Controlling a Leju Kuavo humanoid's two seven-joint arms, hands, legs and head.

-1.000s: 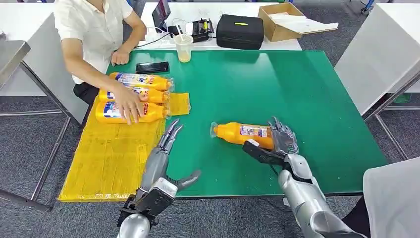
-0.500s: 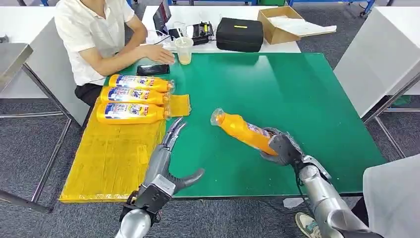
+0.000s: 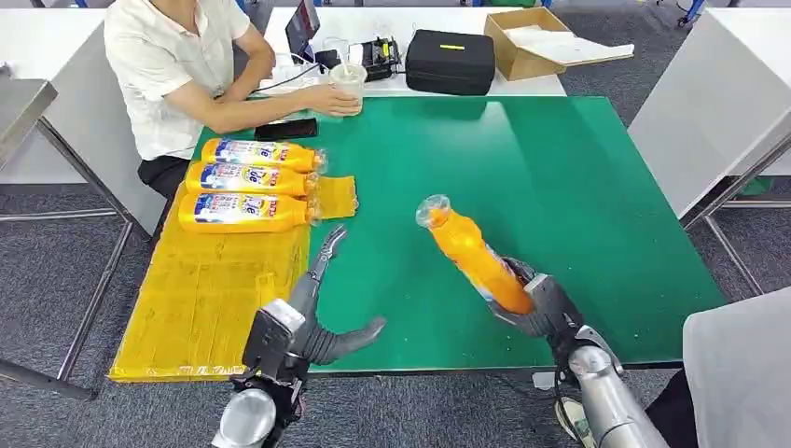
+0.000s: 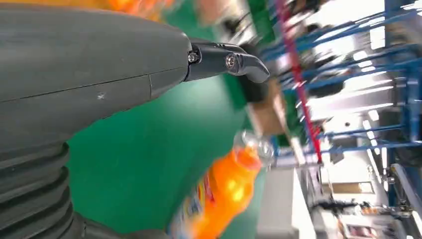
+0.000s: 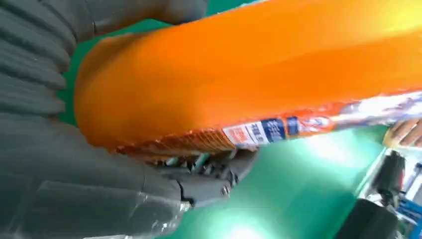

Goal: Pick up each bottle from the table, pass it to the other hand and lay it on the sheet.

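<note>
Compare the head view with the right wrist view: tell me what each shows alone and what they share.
Head view alone: three bottles lying on the yellow sheet, a person touching a cup, and the open left hand. Right wrist view alone: the held bottle's label up close. Shared: the right hand gripping the orange bottle over the green table.

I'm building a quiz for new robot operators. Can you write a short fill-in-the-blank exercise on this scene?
1. The robot's ____ hand grips the orange bottle.
2. ____ bottles lie on the yellow sheet.
3. The left hand holds ____.
4. The person's hand touches a plastic ____ on the green table.

Missing words: right; three; nothing; cup
</note>
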